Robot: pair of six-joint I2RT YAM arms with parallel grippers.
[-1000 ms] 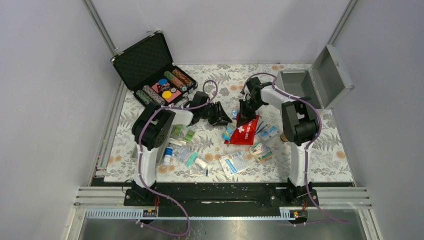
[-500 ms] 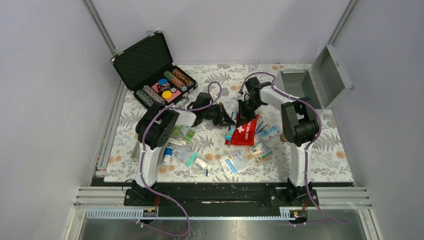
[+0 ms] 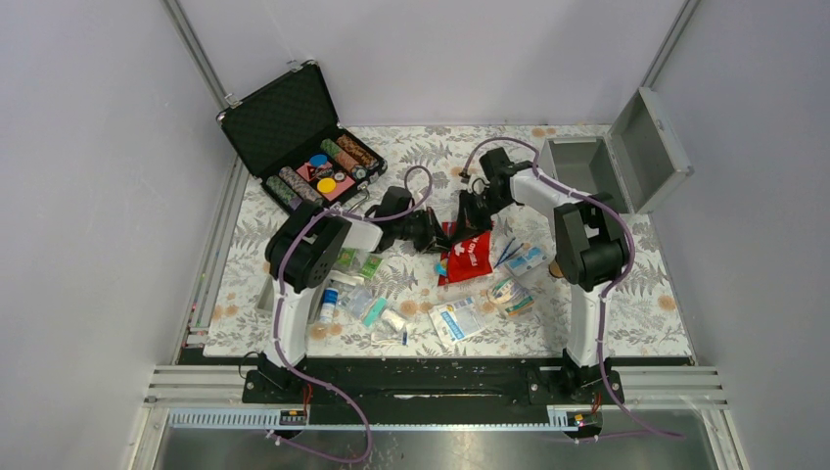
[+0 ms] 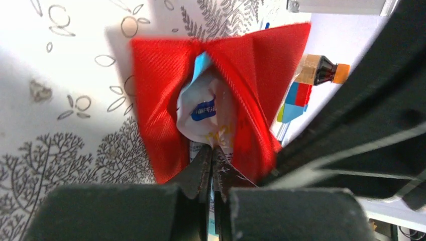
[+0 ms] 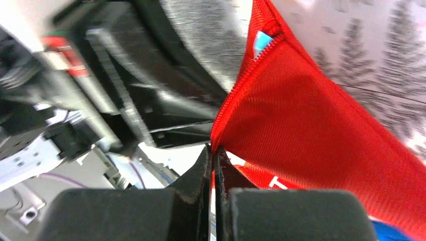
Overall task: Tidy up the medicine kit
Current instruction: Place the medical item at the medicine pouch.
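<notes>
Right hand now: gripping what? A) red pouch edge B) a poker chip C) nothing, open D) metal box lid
A: the right wrist view shows the right hand shut on the zippered edge of the red pouch; the left hand pinches a white packet in its mouth.

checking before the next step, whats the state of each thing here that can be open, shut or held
medicine kit, lid open
black case, lid open
red pouch, mouth open, edge pinched by right gripper
white packet, partly inside red pouch, pinched by left gripper
left gripper, shut on white packet
right gripper, shut on red pouch
</notes>
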